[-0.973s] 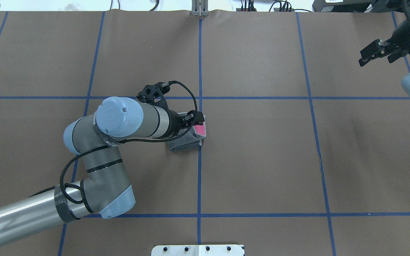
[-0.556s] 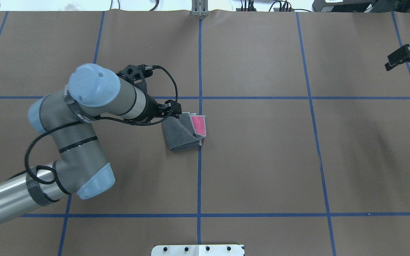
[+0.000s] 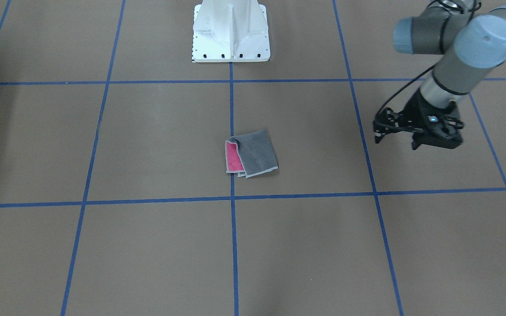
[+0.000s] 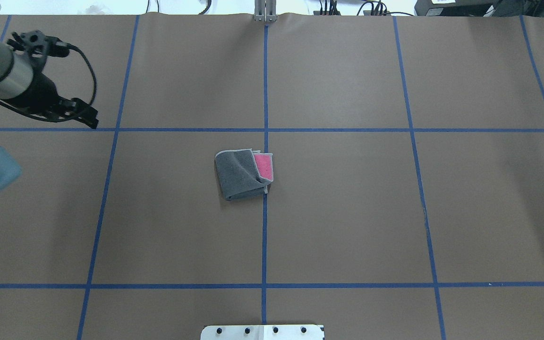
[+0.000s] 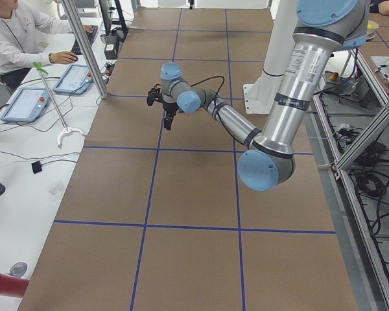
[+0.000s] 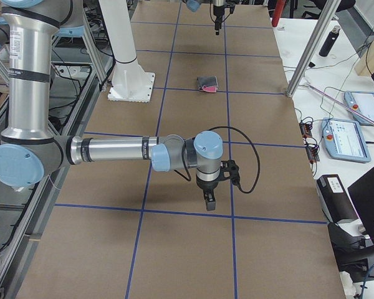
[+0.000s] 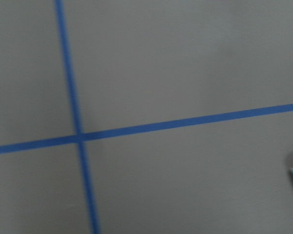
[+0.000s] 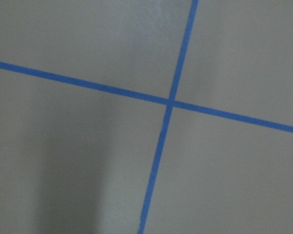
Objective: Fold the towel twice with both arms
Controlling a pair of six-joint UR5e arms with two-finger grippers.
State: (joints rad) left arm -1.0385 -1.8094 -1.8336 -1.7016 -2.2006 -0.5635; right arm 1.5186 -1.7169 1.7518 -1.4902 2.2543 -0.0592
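The towel (image 4: 241, 175) lies folded at the table's middle, dark grey face up, with a pink strip (image 4: 264, 166) showing at its right edge. It also shows in the front-facing view (image 3: 257, 153) and in the exterior right view (image 6: 207, 84). My left gripper (image 4: 90, 120) hangs far to the towel's left, open and empty; it also shows in the front-facing view (image 3: 434, 143). My right gripper (image 6: 210, 200) shows only in the exterior right view, low over bare table far from the towel; I cannot tell whether it is open or shut.
The table is brown paper with a blue tape grid (image 4: 265, 130). The white bolted pedestal (image 3: 231, 35) stands at the robot's side. An operator (image 5: 13, 39) sits at a desk with tablets beyond the far edge.
My left arm has let go of the towel and swung away to the far left. My right gripper has moved out of the overhead view on the right. The towel lies still.
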